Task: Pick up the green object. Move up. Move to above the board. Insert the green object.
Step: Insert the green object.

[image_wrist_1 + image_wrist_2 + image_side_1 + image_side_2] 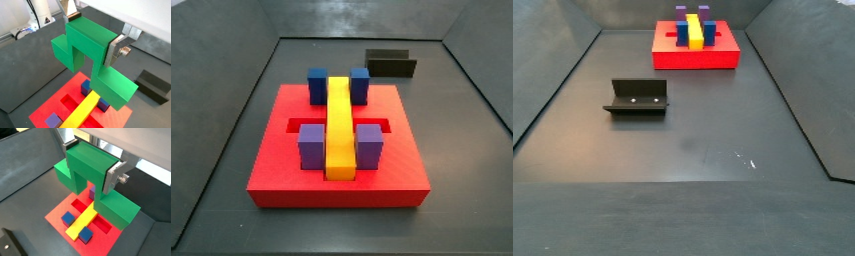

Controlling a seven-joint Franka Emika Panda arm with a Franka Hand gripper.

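in both wrist views the gripper (93,36) (93,162) clamps the green object (90,55) (93,183) by its centre arch, high above the board (63,100) (63,210); the fixture (636,97) stands well apart from the board.

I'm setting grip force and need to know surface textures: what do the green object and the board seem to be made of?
The green object, held in the gripper above the board, looks like matte plastic or painted wood: uniform colour, crisp edges, no glare. The board looks likewise: flat red, dull sheen. Neither is certain.
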